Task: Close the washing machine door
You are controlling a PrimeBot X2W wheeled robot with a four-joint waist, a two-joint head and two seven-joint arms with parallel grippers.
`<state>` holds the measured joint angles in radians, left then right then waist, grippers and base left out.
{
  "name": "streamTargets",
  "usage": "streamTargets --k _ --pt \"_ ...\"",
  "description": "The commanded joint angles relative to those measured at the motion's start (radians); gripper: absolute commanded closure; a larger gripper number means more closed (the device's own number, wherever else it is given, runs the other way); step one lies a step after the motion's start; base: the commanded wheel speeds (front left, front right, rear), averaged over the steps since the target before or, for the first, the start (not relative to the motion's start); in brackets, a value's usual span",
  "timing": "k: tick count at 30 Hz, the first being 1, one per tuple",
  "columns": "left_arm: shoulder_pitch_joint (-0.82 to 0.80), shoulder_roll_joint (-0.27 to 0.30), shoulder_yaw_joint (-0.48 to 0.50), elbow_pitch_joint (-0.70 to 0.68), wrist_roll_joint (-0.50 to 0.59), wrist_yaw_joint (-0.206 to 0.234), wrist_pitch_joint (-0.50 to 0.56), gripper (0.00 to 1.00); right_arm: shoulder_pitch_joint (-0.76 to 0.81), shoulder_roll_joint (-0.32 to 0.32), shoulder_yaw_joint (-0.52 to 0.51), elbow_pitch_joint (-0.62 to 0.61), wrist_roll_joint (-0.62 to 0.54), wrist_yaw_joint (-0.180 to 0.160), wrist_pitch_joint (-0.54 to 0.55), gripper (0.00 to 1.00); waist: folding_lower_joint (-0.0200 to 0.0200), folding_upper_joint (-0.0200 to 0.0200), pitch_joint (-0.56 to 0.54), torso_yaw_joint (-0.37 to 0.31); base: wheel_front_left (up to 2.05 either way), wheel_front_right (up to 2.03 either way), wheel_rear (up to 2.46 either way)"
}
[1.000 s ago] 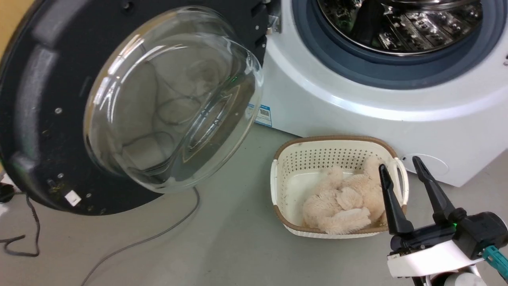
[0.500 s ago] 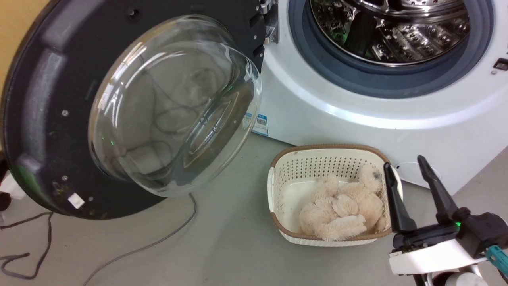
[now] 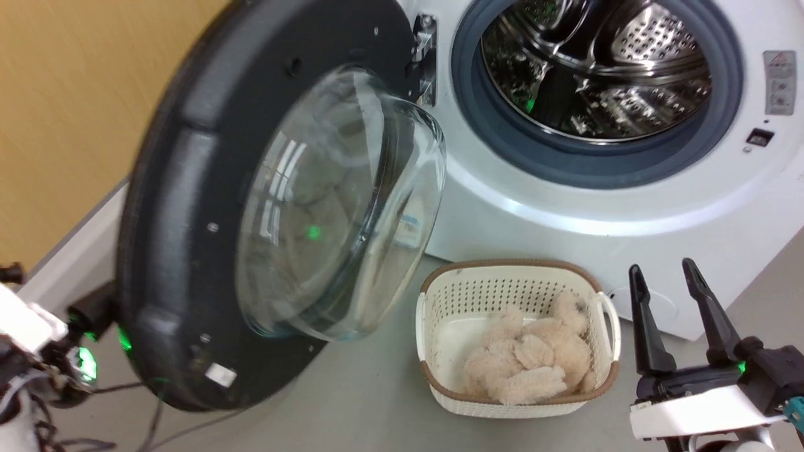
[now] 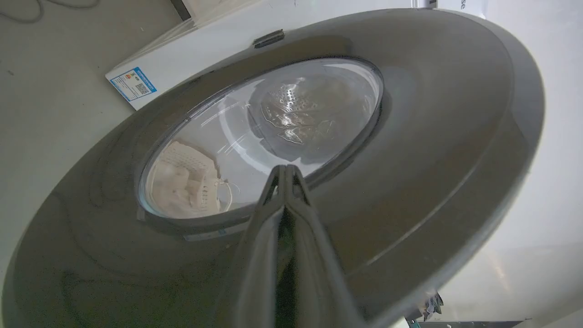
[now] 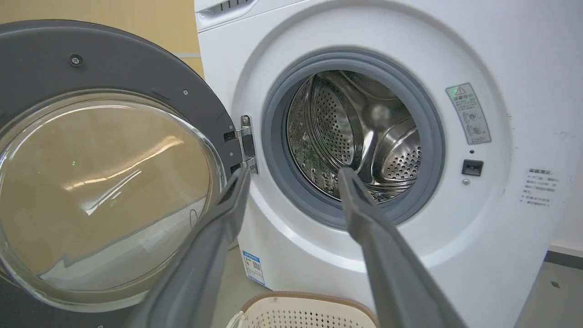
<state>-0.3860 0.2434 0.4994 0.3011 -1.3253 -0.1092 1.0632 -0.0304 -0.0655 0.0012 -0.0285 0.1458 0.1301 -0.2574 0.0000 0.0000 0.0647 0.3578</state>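
Observation:
The washing machine door (image 3: pixel 188 188) stands half open on its metal hinge (image 3: pixel 424 56), its clear glass bowl (image 3: pixel 339 207) bulging toward the washing machine (image 3: pixel 565 207) and the steel drum (image 3: pixel 597 69). In the left wrist view my left gripper (image 4: pixel 284 167) is shut with nothing in it. Its tips lie against the door's grey outer face (image 4: pixel 432 136) at the window's rim. The left wrist (image 3: pixel 38 351) shows behind the door's lower edge. My right gripper (image 3: pixel 661 269) hangs open at the lower right, apart from the door. From its wrist, that gripper (image 5: pixel 294 175) points at the drum opening (image 5: pixel 355 136).
A cream perforated basket (image 3: pixel 512 282) holding a fluffy beige bundle (image 3: pixel 527 364) sits on the grey floor in front of the machine, under the door's swing path. A yellow wall (image 3: pixel 75 94) lies to the left. Cables (image 3: pixel 144 433) trail on the floor below the door.
The door has swung toward the machine, its bowl now angled at the drum. The head camera has shifted too, bringing the left wrist into view at the lower left. The right gripper stays open.

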Motion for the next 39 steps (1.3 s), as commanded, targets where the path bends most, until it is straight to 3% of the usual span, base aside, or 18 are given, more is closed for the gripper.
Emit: streamTargets --k 1,8,13,23,39 --pt "0.024 -0.024 -0.015 -0.03 -0.01 0.002 0.014 1.0 0.009 0.005 -0.007 0.001 -0.006 0.001 -0.004 0.0 0.0 0.0 -0.012 -0.01 0.0 0.0 0.0" --pt "0.115 -0.145 -0.107 -0.239 -0.042 0.041 0.078 1.0 0.021 0.009 -0.015 0.002 -0.013 0.001 -0.004 0.0 0.0 0.0 -0.024 -0.055 0.0 0.0 0.0" --pt "0.152 -0.184 -0.174 -0.329 -0.097 0.078 0.074 1.0 0.022 0.011 -0.012 0.001 -0.016 0.001 -0.004 0.0 0.0 0.0 -0.015 -0.102 0.0 0.0 0.0" --pt "0.243 -0.193 -0.381 -0.415 -0.182 0.121 -0.061 1.0 -0.003 0.012 -0.013 -0.006 -0.012 0.001 -0.004 0.0 0.0 0.0 0.036 -0.242 0.0 0.0 0.0" --pt "0.203 -0.193 -0.566 -0.295 -0.24 0.075 -0.325 1.0 -0.049 0.015 -0.015 -0.014 0.006 0.001 -0.004 0.0 0.0 0.0 0.141 -0.498 0.0 0.0 0.0"
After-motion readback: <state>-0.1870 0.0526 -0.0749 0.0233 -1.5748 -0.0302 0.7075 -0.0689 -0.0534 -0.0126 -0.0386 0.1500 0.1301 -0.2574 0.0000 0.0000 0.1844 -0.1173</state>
